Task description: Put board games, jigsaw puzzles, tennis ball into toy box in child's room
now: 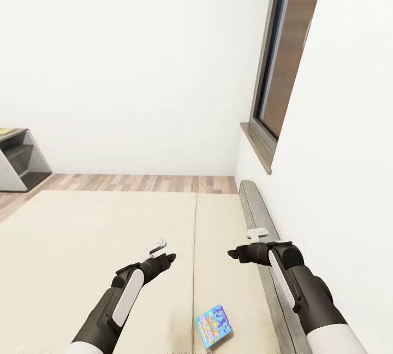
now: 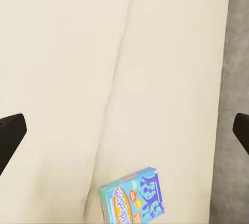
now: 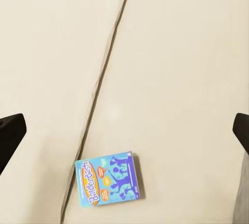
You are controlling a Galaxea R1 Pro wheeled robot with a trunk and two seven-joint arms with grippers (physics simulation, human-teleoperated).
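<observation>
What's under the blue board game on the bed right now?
The blue board game lies flat on the beige mattress, just right of its centre seam. Nothing else shows beneath it, though the patch it covers is hidden.

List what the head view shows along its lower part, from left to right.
Left gripper → blue board game on the bed → right gripper → grey headboard → white wall.
</observation>
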